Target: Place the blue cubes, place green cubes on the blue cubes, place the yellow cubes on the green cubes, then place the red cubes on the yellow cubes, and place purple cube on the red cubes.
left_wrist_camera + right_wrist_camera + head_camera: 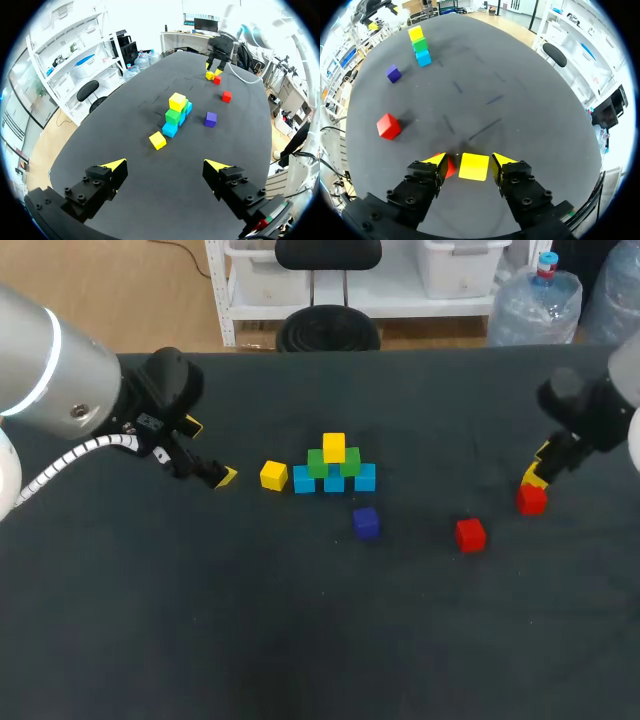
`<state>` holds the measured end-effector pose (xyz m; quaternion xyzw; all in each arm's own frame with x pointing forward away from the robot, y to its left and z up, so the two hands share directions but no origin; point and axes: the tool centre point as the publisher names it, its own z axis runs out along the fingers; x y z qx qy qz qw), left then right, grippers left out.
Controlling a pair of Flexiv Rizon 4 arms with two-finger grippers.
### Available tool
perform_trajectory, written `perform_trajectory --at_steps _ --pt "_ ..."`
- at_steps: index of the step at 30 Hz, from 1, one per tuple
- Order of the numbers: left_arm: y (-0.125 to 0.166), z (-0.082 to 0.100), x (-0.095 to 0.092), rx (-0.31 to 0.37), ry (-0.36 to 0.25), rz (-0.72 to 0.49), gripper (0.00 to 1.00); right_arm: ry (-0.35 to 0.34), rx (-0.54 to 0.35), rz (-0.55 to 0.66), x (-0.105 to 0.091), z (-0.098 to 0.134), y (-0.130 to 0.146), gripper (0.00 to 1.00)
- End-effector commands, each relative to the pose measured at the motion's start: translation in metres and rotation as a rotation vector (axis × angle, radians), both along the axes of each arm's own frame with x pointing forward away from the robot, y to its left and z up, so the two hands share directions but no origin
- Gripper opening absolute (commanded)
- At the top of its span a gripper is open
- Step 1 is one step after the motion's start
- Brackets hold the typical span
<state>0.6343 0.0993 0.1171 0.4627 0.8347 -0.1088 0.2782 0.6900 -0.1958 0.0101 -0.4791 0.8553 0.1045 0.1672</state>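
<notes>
One yellow cube sat on the surface between the right pincer and its parted fingers, a gap showing on the red cube side, seemingly lined up for a grasp; the left pincer hung wide open, empty, facing the half-built stack.

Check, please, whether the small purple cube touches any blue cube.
Apart: head view shows bare table between the purple cube and the nearest blue cube.

matt dark table, smooth cubes
</notes>
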Motion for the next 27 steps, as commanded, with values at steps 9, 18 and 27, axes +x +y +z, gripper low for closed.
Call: perform_trajectory --at_steps 9,18,27 --pt "0.002 0.000 0.000 -0.004 -0.001 -0.004 1.00 -0.010 -0.007 0.002 0.013 -0.009 0.005 0.56" --pt "0.002 0.000 0.000 -0.004 -0.001 -0.004 1.00 -0.012 0.004 0.016 0.018 -0.011 0.014 0.57" --pt "0.002 0.000 0.000 -0.004 -0.001 -0.004 1.00 -0.019 0.003 0.018 0.022 -0.015 0.016 0.57"
